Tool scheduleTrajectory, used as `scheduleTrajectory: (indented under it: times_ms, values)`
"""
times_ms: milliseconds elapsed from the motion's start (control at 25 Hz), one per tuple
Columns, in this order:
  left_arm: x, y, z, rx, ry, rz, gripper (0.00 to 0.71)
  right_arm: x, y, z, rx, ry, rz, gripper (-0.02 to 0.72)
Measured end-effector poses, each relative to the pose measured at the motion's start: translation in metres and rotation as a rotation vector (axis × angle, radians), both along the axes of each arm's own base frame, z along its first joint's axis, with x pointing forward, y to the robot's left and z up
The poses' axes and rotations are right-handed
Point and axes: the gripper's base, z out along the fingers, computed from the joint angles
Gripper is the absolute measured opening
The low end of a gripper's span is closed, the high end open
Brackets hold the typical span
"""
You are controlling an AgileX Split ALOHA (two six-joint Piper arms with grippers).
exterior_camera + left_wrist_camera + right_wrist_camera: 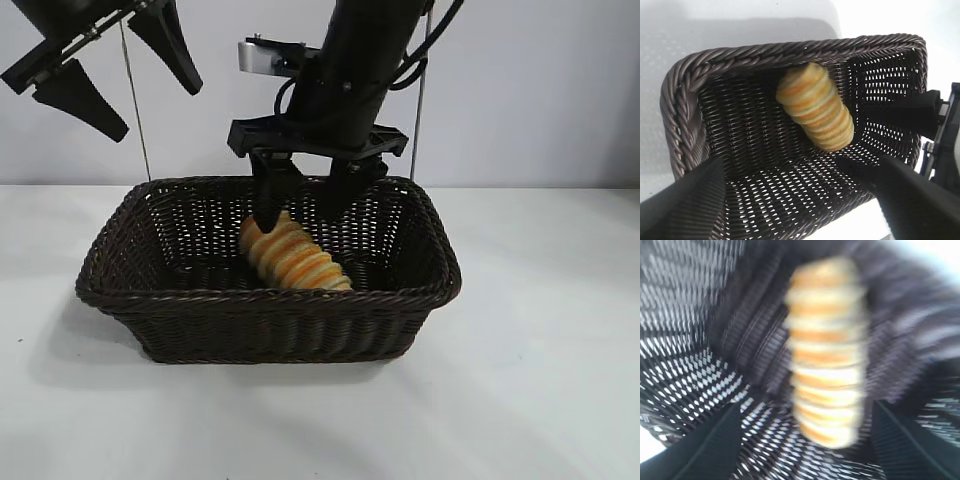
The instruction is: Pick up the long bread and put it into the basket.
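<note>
Basket (270,325) front wall sits closest; long bread (293,257) lies inside it, leaning on the back wall. Right gripper (305,200) hangs just above the loaf, fingers apart, nothing held: release step. Next: lift clear of the rim. Left gripper (110,70) parked high above the basket's left end, fingers apart.

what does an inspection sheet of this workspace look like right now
surface: plain white table, bare around the basket.
job's things: elongated golden-yellow ridged long bread lies inside the large dark brown woven wicker basket, one end propped against a wall.
clutter: nothing seen.
grippers: right gripper is over the basket, fingers spread either side of the bread's upper end, not clamping it; left gripper is raised above the basket's left end, fingers open, empty.
cables: black cables run along the right arm; thin vertical wires are behind.
surroundings: plain pale wall.
</note>
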Motion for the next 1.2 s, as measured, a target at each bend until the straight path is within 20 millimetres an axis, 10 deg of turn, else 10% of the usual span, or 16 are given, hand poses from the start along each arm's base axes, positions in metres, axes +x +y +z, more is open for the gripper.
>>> scheduleTrajectory:
  times_ms: [560, 1200]
  values:
    - [0.000, 0.000, 0.000, 0.000, 0.000, 0.000, 0.598, 0.031, -0.072, 0.056, 0.108, -0.016, -0.168, 0.526]
    - [0.000, 0.000, 0.000, 0.000, -0.001, 0.000, 0.598, 0.031, -0.076, 0.056, 0.108, 0.005, -0.175, 0.526]
